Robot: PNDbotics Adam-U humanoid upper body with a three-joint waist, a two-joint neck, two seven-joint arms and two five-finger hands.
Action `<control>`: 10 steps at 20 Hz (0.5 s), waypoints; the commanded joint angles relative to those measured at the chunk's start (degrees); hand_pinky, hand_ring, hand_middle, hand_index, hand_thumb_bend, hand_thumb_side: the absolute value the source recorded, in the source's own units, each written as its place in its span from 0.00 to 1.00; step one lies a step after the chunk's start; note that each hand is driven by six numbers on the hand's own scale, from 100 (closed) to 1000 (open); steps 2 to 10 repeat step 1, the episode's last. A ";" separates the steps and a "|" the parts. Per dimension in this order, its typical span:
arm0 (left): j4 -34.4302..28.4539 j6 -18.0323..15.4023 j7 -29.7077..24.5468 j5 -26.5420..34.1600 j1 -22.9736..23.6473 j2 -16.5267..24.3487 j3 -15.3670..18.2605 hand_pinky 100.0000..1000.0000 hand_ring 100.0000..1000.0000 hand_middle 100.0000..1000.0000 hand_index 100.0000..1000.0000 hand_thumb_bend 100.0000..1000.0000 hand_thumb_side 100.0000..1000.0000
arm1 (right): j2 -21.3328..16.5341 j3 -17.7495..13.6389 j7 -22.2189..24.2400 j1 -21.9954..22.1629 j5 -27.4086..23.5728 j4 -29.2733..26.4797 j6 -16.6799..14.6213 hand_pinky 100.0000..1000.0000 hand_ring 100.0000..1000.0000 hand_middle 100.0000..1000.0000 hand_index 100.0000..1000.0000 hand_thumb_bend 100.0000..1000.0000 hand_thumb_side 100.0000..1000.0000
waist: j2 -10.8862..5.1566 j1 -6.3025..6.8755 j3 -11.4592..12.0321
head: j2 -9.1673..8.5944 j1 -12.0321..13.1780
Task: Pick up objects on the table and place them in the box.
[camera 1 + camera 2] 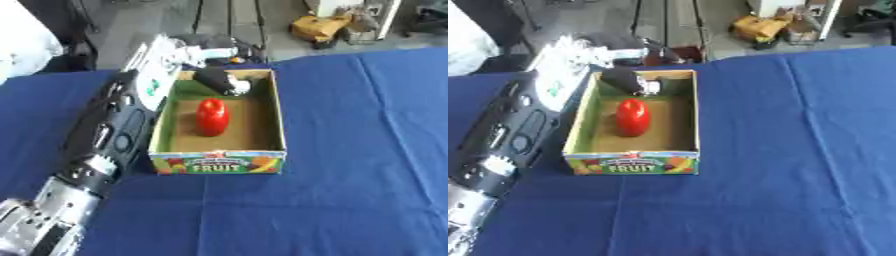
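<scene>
Left hand (203, 52) past the box (278, 120); finger state unclear; red object (212, 116) inside.

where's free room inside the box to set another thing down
The box floor is bare along its right wall and near the front wall, beside the red object. The far left corner is crowded: the left hand reaches in there.

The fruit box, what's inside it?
Inside the fruit box stands a red pepper-shaped thing. The left hand reaches into the far end; whatever lies under it there is hidden.
</scene>
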 commanded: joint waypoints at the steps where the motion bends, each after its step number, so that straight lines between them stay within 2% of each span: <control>1: -8.34 -5.98 -6.43 7.08 0.18 2.83 1.42 0.94 0.92 0.82 0.95 0.00 0.69 | -0.69 -0.40 -0.54 -0.29 -0.02 -0.86 -0.12 0.73 0.77 0.51 0.77 0.00 0.81 | -1.01 -0.67 0.32 | 0.31 -0.63; 10: -8.34 -5.98 -6.43 7.08 0.18 2.83 1.42 0.94 0.92 0.82 0.95 0.00 0.69 | -0.69 -0.40 -0.54 -0.29 -0.02 -0.86 -0.12 0.73 0.77 0.51 0.77 0.00 0.81 | -1.01 -0.67 0.32 | 0.31 -0.63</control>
